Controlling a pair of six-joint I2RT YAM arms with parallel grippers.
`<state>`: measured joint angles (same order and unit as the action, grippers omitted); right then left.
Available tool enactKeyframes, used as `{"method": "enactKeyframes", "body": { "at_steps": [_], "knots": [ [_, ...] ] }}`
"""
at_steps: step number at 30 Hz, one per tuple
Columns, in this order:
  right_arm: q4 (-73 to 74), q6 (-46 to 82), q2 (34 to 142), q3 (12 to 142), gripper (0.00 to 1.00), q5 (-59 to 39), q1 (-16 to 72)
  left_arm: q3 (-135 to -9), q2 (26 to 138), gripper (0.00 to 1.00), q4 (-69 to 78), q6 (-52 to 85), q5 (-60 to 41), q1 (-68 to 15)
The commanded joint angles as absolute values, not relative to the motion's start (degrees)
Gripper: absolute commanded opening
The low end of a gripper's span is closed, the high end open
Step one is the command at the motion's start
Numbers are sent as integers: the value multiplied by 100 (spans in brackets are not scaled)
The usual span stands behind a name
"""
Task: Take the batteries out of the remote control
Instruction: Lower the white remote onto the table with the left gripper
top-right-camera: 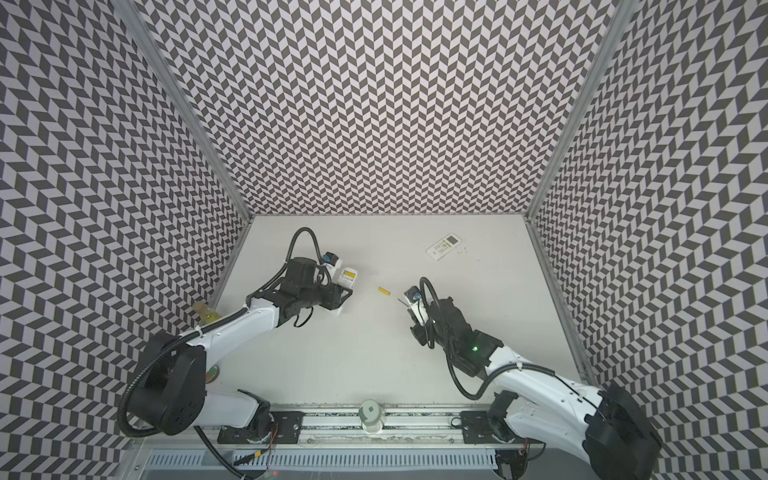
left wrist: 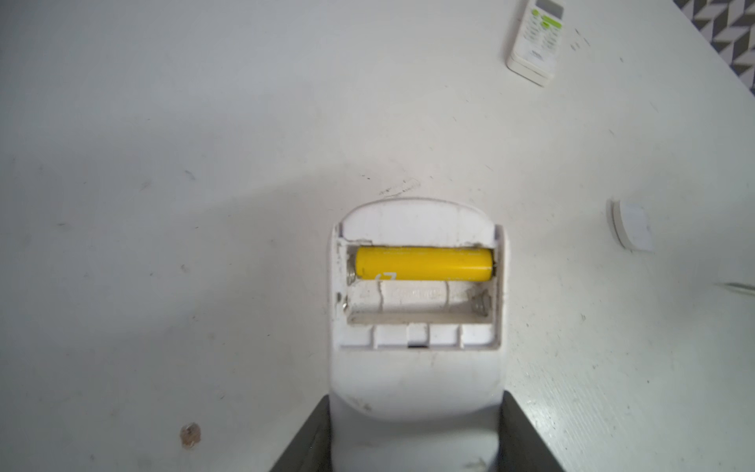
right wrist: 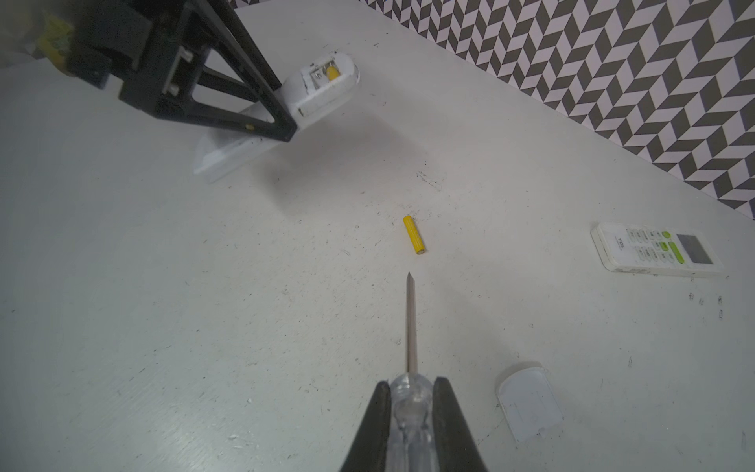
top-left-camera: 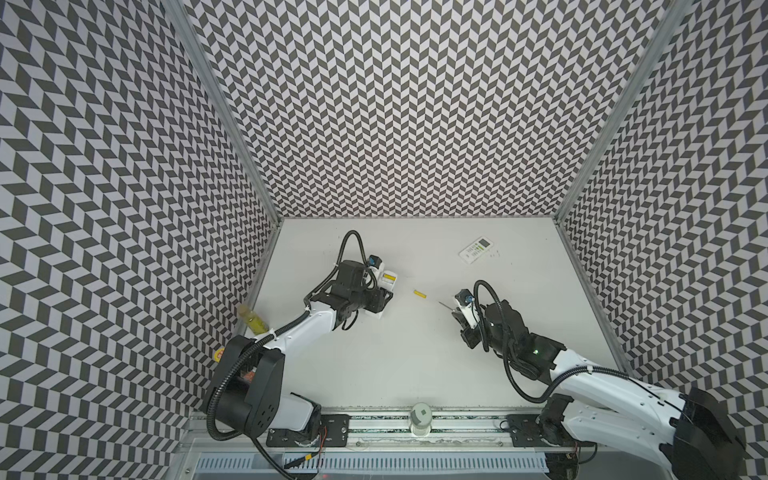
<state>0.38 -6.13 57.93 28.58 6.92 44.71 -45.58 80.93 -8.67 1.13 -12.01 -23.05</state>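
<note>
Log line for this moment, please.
left hand: grips remote | right hand: grips screwdriver | bay: seated battery, one slot empty | loose battery: on table | cover: on table

The loose battery (right wrist: 414, 240) is yellow, the remote (left wrist: 414, 380) white, the walls (top-left-camera: 415, 104) black-and-white chevrons.

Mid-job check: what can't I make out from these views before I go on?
Second remote: buttons up in every view, so its battery bay underneath is hidden.
Held remote: button side faces down; the left wrist view's bottom edge cuts off its other end.
Yellowish thing by the left wall: blurred in both top views, partly behind the left arm.
</note>
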Motion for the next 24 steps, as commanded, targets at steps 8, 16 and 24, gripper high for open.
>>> {"method": "enactKeyframes", "body": {
  "at_steps": [8, 16, 24],
  "knots": [
    [808, -363, 5905, 2706, 0, 49, 4441, -4441, 8514, 0, -783, 423, -1072, -2529],
    [963, -259, 6449, 2866, 0, -55, 4600, -4246, 8872, 5, -655, 944, -1336, -2564],
    [1033, -229, 6925, 3076, 0, -31, 4771, -3994, 8754, 23, -457, 1094, -1325, -2654]
  ]
}}
